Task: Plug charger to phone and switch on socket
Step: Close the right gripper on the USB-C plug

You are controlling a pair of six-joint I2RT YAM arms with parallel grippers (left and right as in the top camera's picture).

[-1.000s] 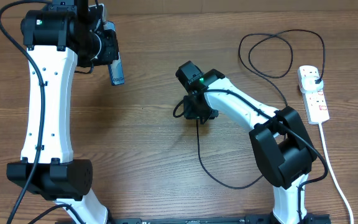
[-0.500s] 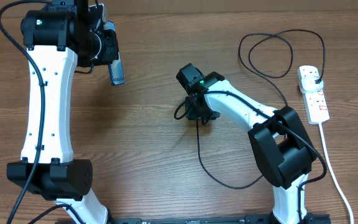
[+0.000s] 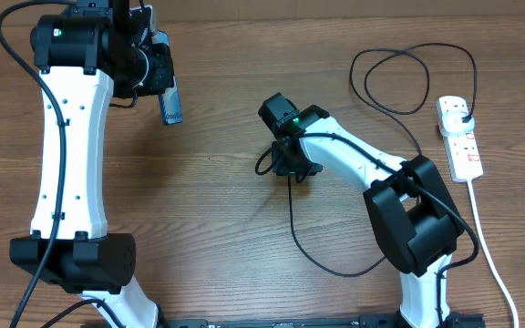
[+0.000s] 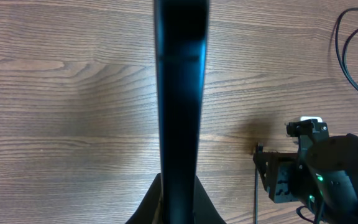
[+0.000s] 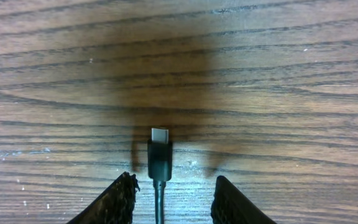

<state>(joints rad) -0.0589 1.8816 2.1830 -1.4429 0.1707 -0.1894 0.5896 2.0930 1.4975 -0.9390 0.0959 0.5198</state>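
My left gripper (image 3: 165, 89) is shut on the phone (image 3: 171, 107) and holds it above the table at the back left. In the left wrist view the phone (image 4: 180, 93) is a dark bar seen edge-on, running up from between the fingers. At the table's middle, my right gripper (image 3: 292, 169) stands low over the charger (image 3: 292, 219). The right wrist view has the charger's connector tip (image 5: 160, 155) lying on the wood, its cable running back between the open fingers (image 5: 122, 198), with a gap on each side. The charger's plug (image 3: 463, 116) sits in the socket (image 3: 463, 153) at the right edge.
The charger cable loops at the back right (image 3: 408, 77) and curves past the right arm's base (image 3: 417, 228). The socket's thick white lead (image 3: 486, 246) runs toward the front right. Bare wooden table (image 3: 217, 237) lies between the two arms.
The right gripper's fingers have narrowed a little around the charger cable, and the arm has shifted slightly. The left arm and the phone have not moved.
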